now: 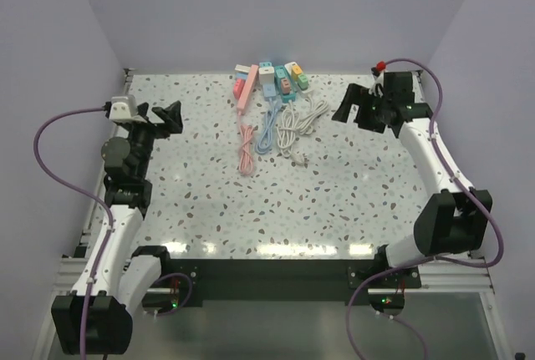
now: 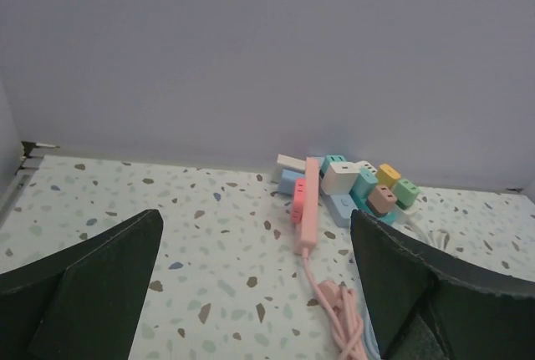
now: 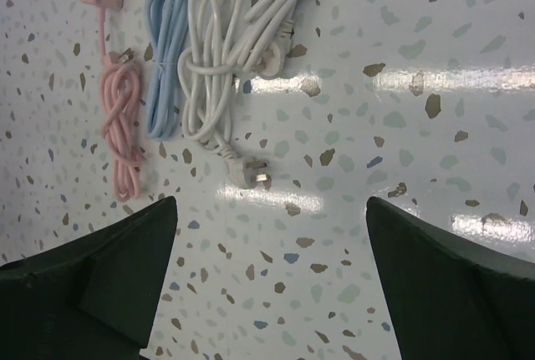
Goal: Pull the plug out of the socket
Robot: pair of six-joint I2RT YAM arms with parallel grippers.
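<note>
Speckled tabletop point(image 1: 251, 201) under lilac walls: power strips point(image 1: 272, 83) with coloured plugs point(image 2: 368, 186) huddle at the far edge's middle. The left gripper point(image 1: 165, 118) and right gripper point(image 1: 355, 111) both gape empty, well apart from them. The strips lie loose — an unbraced tug would likely drag strip and neighbours along.

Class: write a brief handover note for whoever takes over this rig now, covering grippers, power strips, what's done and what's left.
Left gripper: open, empty, over the left of the table.
Right gripper: open, empty, right of the cords.
Power strips lie at the far middle edge, coloured plugs seemingly seated in them.
Done: nothing pulled yet.
Left: hold a strip, grip a plug, pull it out.
</note>
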